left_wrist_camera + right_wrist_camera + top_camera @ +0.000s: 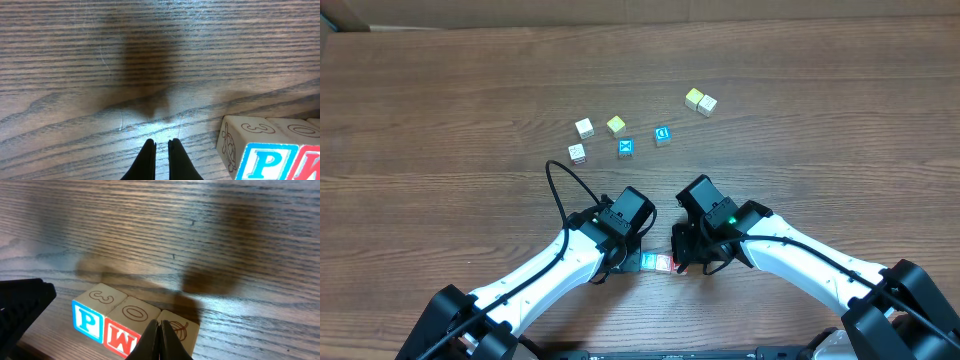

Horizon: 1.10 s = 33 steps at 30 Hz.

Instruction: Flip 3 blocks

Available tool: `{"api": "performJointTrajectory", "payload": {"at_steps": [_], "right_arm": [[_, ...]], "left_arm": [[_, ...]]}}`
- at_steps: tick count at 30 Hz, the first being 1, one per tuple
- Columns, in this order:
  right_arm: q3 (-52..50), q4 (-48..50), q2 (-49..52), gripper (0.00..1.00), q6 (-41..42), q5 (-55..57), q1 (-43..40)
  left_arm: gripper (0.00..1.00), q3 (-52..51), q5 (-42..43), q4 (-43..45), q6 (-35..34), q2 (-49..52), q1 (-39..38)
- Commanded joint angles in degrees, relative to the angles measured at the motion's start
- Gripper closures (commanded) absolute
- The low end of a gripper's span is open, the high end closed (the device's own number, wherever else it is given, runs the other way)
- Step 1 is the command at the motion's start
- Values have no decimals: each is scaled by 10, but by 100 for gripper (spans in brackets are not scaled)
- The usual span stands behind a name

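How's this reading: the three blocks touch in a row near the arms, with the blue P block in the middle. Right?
Not quite. The blue P block sits at one end of the row. The red W block is in the middle, with the third block on its other side. The right wrist view shows this. The three do touch in a row.

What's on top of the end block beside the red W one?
The end block shows an outlined acorn-like drawing on top; nothing is stacked there. The shut right gripper hides its front face and part of the top.
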Motion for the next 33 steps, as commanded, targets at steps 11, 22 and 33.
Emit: {"api": "performJointTrajectory", "payload": {"at_steps": [11, 22, 33], "right_arm": [[-3, 7, 2, 96, -13, -12, 3], [17, 51, 2, 96, -11, 19, -16], [167, -96, -4, 43, 21, 54, -183]], "left_arm": [[96, -5, 5, 2, 9, 4, 3], [96, -4, 19, 2, 9, 3, 3], [96, 8, 17, -11, 33, -52, 3]]}}
